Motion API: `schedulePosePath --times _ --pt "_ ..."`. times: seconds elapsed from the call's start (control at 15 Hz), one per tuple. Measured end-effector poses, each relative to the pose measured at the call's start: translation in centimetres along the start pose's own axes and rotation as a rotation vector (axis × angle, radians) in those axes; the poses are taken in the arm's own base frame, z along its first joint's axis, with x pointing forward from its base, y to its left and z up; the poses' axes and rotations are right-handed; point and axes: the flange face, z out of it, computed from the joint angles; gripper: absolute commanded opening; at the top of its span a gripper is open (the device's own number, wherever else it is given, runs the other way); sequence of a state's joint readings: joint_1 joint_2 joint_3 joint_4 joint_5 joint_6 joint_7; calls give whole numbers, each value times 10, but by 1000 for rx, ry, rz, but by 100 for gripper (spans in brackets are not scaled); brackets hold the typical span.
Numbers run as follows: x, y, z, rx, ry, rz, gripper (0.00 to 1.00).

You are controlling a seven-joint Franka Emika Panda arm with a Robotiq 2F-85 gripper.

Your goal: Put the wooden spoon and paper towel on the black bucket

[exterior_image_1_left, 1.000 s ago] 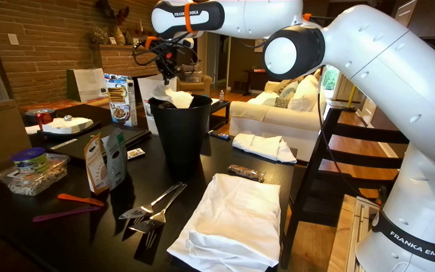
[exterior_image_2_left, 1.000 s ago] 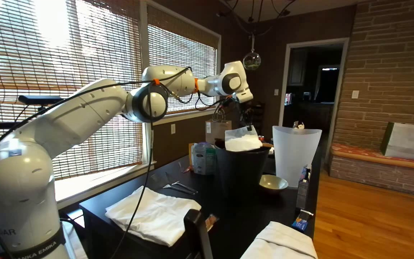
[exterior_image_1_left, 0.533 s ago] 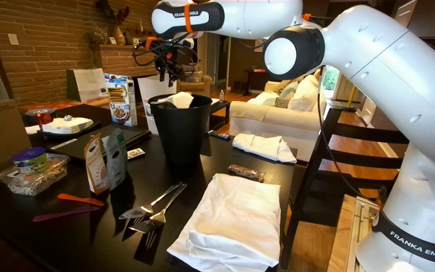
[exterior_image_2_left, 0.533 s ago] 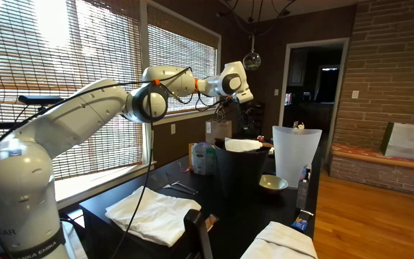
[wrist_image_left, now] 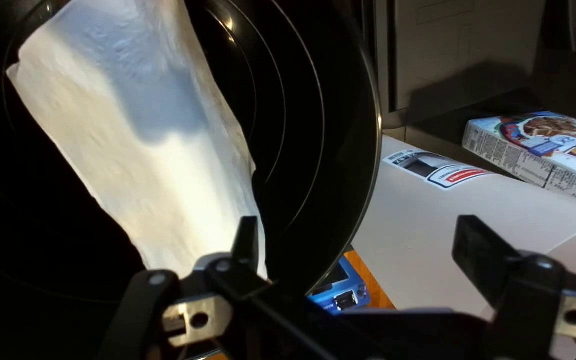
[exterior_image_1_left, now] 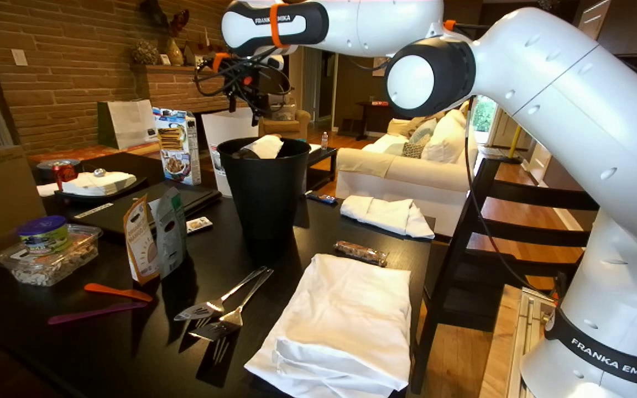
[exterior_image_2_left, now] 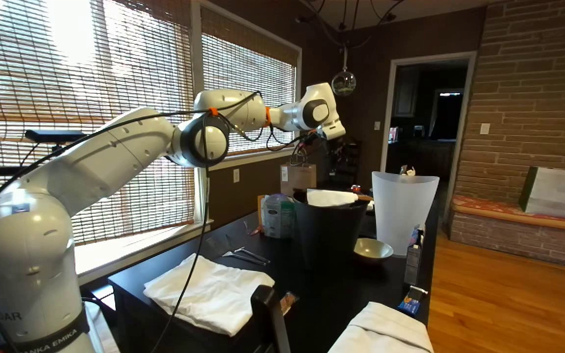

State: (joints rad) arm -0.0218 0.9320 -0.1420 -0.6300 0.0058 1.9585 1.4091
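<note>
The paper towel [wrist_image_left: 155, 145] is found in the mouth of the black bucket [exterior_image_1_left: 266, 193], at rim height in both exterior views. The jaws are spread wide above the rim, with 0 items held; in the wrist view, 1 side is seen over the bucket and 1 over the white bin [wrist_image_left: 433, 235]. The wooden spoon cannot be identified with certainty, so its placement is unconfirmed. Risk 1: the towel, judged light, could be flicked out if brushed sideways. Risk 2: the bin could be knocked by a low swing.
</note>
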Motion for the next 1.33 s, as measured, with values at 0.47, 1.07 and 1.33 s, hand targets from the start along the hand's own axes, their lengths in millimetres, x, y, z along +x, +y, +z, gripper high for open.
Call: schedulePosePath --times 0.47,1.07,1.33 --pt "11 5 -49 -63 -18 -173 100" --pt "47 28 -112 -170 -84 -439 100" --pt "64 34 -124 -168 -100 -564 100"
